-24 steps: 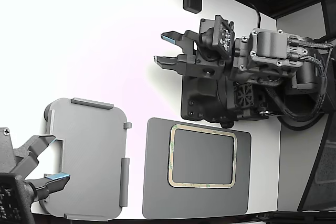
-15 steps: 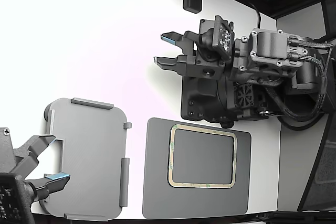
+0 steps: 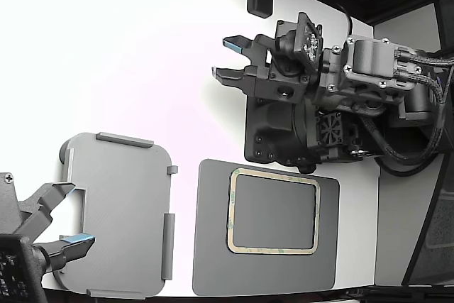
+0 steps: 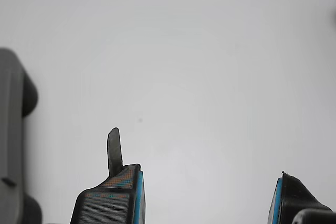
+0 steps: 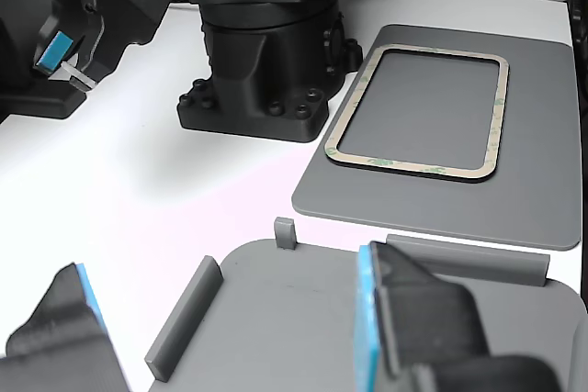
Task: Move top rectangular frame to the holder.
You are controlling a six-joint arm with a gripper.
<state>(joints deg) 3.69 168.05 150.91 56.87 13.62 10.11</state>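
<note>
While gripper (image 3: 225, 57) gapes empty | frame (image 3: 274, 211) flat on mat (image 3: 213, 260), long axis toward holder (image 3: 120, 211)

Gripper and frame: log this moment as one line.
gripper: open, empty | frame: flat on mat, ungrasped | holder: no frame

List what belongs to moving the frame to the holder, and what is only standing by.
For the job:
- tan rectangular frame, lying on the mat
- light grey holder
- working gripper, open and over bare table

Standing by:
- dark grey mat
- second arm's gripper, at the holder's edge
- black arm base
- white table
</note>
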